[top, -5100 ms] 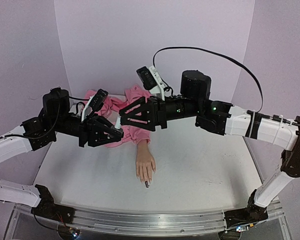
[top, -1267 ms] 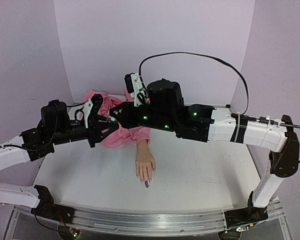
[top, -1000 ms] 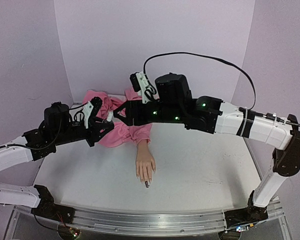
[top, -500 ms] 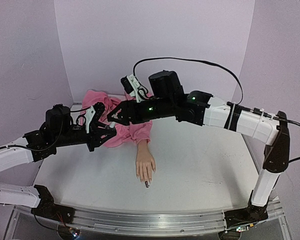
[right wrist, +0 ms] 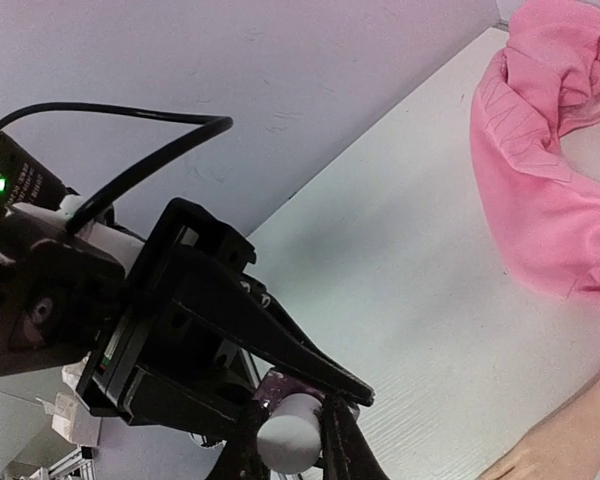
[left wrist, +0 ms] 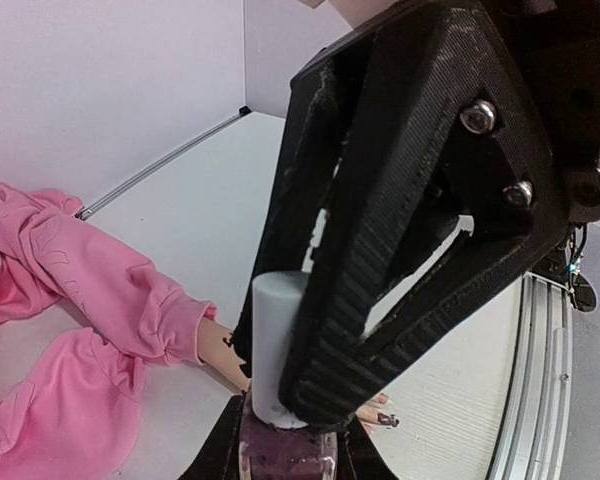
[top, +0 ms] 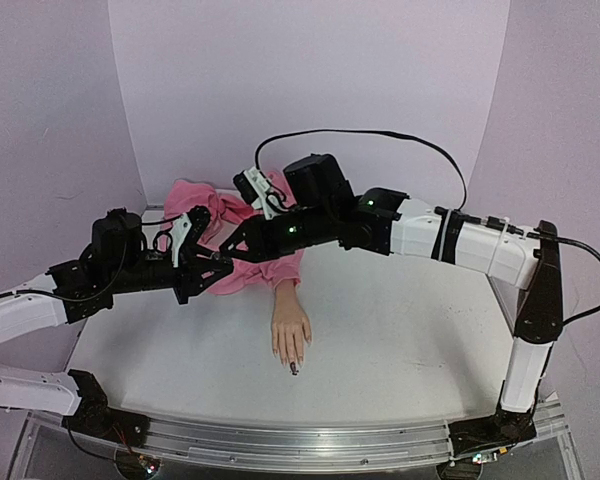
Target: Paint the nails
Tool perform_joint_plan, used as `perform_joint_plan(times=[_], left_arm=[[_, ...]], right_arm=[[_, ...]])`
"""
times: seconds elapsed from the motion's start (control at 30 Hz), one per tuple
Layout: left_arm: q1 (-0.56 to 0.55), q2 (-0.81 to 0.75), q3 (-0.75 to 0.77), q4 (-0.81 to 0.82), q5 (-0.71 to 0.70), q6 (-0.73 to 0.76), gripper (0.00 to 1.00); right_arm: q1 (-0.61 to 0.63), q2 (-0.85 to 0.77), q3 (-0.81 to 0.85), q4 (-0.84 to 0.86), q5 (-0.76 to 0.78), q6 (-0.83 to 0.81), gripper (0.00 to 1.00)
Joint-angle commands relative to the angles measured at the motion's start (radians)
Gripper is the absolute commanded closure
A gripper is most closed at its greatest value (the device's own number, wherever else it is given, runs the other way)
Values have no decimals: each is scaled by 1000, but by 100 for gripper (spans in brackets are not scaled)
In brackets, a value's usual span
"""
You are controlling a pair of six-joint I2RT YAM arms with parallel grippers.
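Right gripper (right wrist: 292,455) pinches white cap (left wrist: 277,340); left gripper (left wrist: 285,468) clamps bottle (right wrist: 278,384).

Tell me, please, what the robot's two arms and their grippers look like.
Both arms, the left arm and the right arm, have white tubular links joined by black cylindrical joints. The left gripper and right gripper are black and triangular, each with a white camera mount. A black cable loops above the right arm, whose black housing shows green lights.

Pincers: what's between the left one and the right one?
A purple bottle with a white cap, held at both ends; clearest in left wrist view.
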Motion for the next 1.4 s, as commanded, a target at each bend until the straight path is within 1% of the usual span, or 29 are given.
perform_joint_plan(times=[0.0,0.03,0.1,0.13,0.17,0.27,0.3,0.33,0.43,0.63,0.77,0.83,0.97,1.37], left_arm=[[-5,7,48,-2,38,3,96],[-5,10,53,-7,31,-10,87],[-5,16,59,-18,7,-36,57],[-5,18,62,-21,-4,-44,40],[-5,20,63,-26,-12,-45,26],[-5,17,69,-43,-42,-48,6],[-5,12,70,-48,-49,-49,2],[-5,9,70,-51,-56,-48,1],[-5,-3,70,-60,-66,-45,1],[-4,-14,70,-78,-68,-48,1],[-4,-14,73,-91,-84,-49,1],[-5,-15,75,-98,-89,-51,1],[-3,-11,79,-111,-95,-57,1],[-4,-13,88,-134,-97,-73,0]], right_arm=[[-1,-17,53,31,22,-11,95],[-1,-27,46,31,41,-15,99],[-2,-54,19,31,102,-21,100],[-5,-73,0,31,139,-24,100],[-8,-96,-26,31,186,-26,100],[-43,-186,-133,32,350,-18,100],[-61,-219,-178,31,414,-13,100],[-94,-254,-252,31,476,-3,100],[-205,-345,-424,28,595,34,100],[-428,-468,-709,12,783,81,100],[-572,-484,-848,5,809,131,100],[-621,-480,-901,5,825,164,100],[-679,-467,-980,7,855,221,100],[-697,-391,-1054,74,843,280,100]])
